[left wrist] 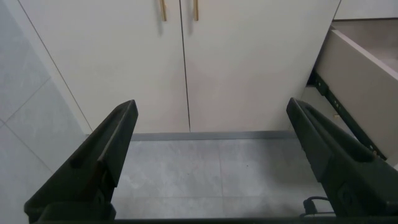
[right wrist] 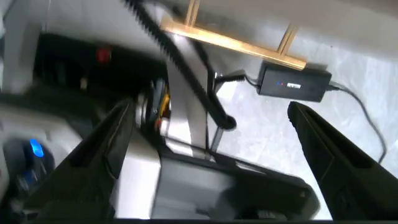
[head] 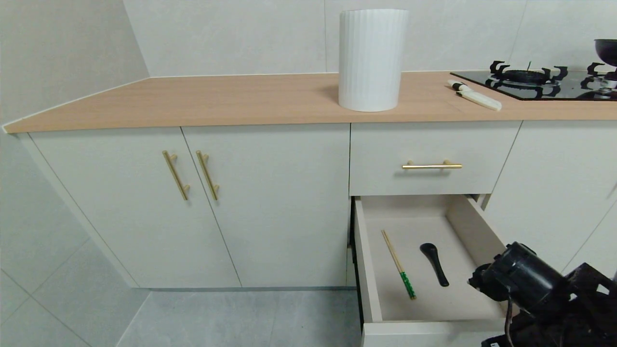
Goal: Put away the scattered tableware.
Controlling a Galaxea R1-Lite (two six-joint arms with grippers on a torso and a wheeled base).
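The lower drawer (head: pixel 367 270) is pulled open. Inside it lie a pair of wooden chopsticks with green ends (head: pixel 399 264) and a black spoon (head: pixel 435 262), side by side and apart. A white knife-like utensil (head: pixel 475 95) rests on the wooden countertop (head: pixel 217 99) beside the stove. My right arm (head: pixel 525 279) hangs just off the drawer's front right corner. The right gripper (right wrist: pixel 211 112) is open and holds nothing, with the drawer's gold handle (right wrist: pixel 236 42) beyond it. My left gripper (left wrist: pixel 211 112) is open and empty, low over the floor before the cabinet doors (left wrist: pixel 186 62).
A tall white ribbed canister (head: pixel 371 60) stands on the counter above the drawers. A black gas stove (head: pixel 535 82) fills the counter's right end. The upper drawer (head: pixel 432 166) is closed. The open drawer's side (left wrist: pixel 360 62) juts out near my left gripper. A black adapter (right wrist: pixel 293 82) lies on the floor.
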